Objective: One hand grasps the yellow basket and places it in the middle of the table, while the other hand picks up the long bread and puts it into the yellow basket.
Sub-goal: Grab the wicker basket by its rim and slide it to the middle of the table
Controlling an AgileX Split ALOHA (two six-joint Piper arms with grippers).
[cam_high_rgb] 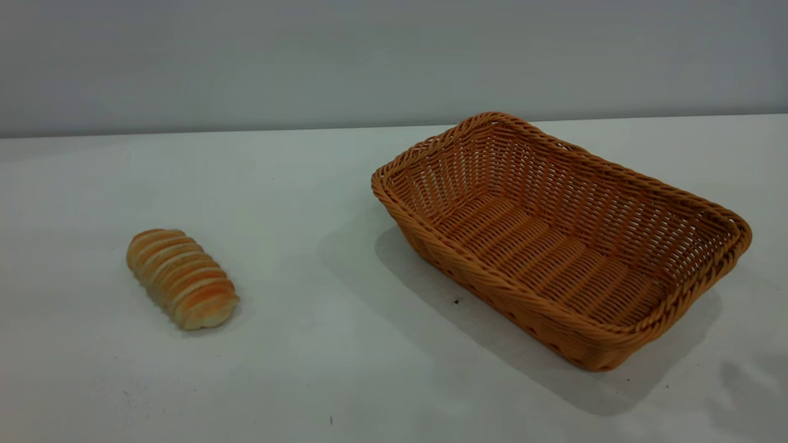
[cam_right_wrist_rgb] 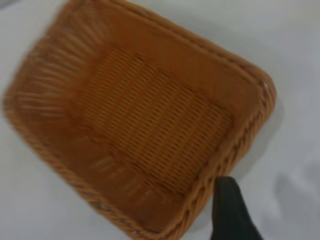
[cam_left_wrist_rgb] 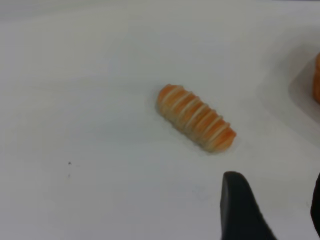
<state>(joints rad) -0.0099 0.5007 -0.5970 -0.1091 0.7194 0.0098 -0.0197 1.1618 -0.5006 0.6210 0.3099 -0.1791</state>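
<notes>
The yellow basket is a large woven orange-tan basket. It stands empty on the white table at the right, turned at an angle. The long bread lies on the table at the left, well apart from the basket. Neither gripper shows in the exterior view. In the left wrist view my left gripper hovers open and empty a little short of the bread. In the right wrist view my right gripper is above the table just outside the basket's rim. One finger shows, with bare table beside it.
A grey wall runs behind the table's far edge. A few tiny dark specks mark the tabletop. Bare table lies between the bread and the basket. A corner of the basket shows in the left wrist view.
</notes>
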